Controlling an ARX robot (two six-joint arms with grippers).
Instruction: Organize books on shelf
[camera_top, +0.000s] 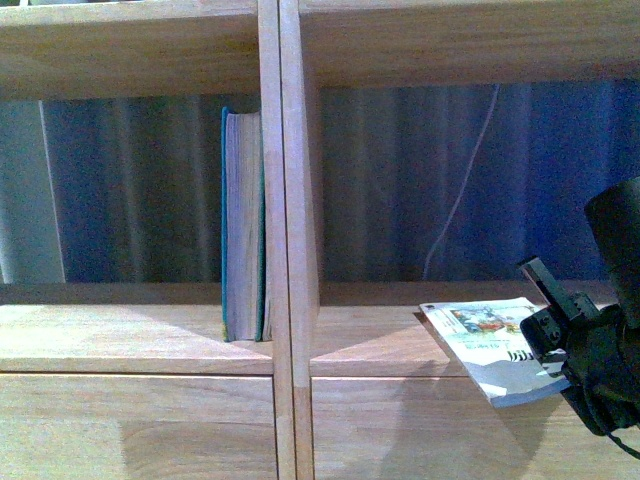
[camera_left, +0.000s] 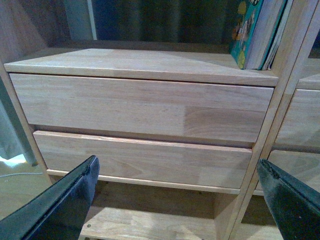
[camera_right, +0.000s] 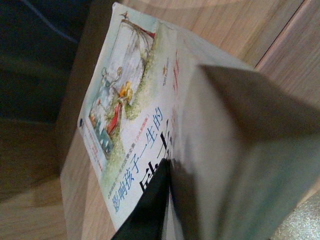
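The right gripper (camera_top: 560, 335) pinches the white paperback (camera_top: 480, 335) by one edge, flat over the front edge of the shelf's (camera_top: 150, 340) right compartment. Such a thin book may sag or slip out. The left gripper (camera_left: 177, 167) is wide open and empty.

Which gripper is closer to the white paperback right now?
Right. The right gripper holds the white paperback at its edge; the left gripper hangs open before the drawer fronts of the other column.
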